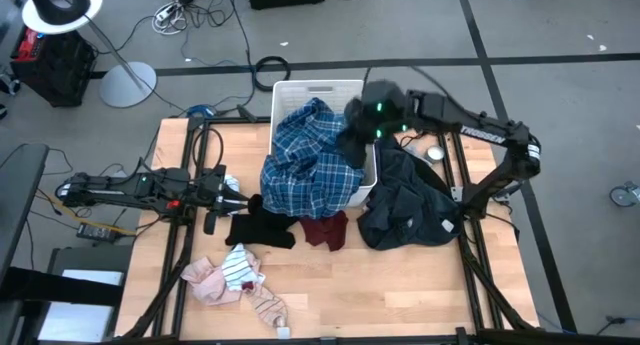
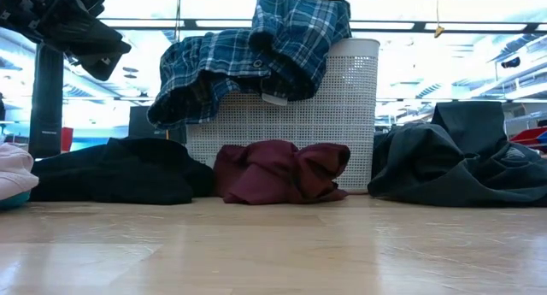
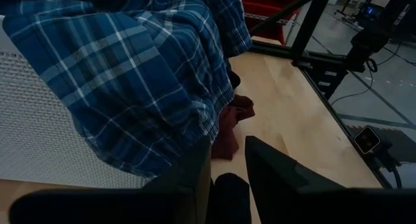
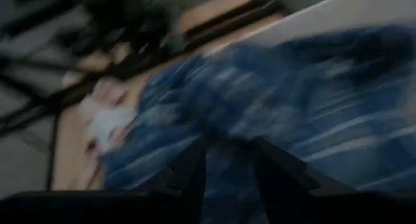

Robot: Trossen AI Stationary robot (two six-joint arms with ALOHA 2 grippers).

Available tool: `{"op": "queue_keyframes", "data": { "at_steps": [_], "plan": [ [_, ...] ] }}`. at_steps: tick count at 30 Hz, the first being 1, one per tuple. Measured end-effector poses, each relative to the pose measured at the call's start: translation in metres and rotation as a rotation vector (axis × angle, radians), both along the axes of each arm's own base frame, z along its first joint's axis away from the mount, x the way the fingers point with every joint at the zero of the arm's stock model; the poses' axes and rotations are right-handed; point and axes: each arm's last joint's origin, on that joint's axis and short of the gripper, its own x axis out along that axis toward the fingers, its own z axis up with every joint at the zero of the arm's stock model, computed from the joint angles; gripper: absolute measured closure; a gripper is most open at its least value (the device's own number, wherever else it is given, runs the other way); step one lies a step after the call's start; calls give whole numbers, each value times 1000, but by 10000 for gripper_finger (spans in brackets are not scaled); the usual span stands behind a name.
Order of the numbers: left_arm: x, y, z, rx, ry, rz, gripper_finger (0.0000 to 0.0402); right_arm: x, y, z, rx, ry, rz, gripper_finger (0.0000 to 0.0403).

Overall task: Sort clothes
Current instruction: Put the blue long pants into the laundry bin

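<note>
Grey room floor crossed by dark lines, wooden table, white basket draped with blue plaid shirt, dark garment beside, left gripper parted, empty, right gripper parted above shirt.

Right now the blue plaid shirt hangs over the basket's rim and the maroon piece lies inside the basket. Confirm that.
Not quite. The blue plaid shirt does hang over the rim of the basket, but the maroon piece lies on the table in front of the basket, not inside it. The low view shows it.
</note>
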Motion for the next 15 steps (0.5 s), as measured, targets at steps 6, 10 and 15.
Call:
{"op": "queue_keyframes", "data": {
  "at_steps": [6,10,15],
  "plan": [
    [0,0,0,0,1,0,300,9,69,-2,-5,21,209,277],
    [0,0,0,0,0,0,300,7,112,-3,-62,38,231,278],
    [0,0,0,-1,0,0,300,-1,149,-25,-60,137,196,281]
  ]
}}
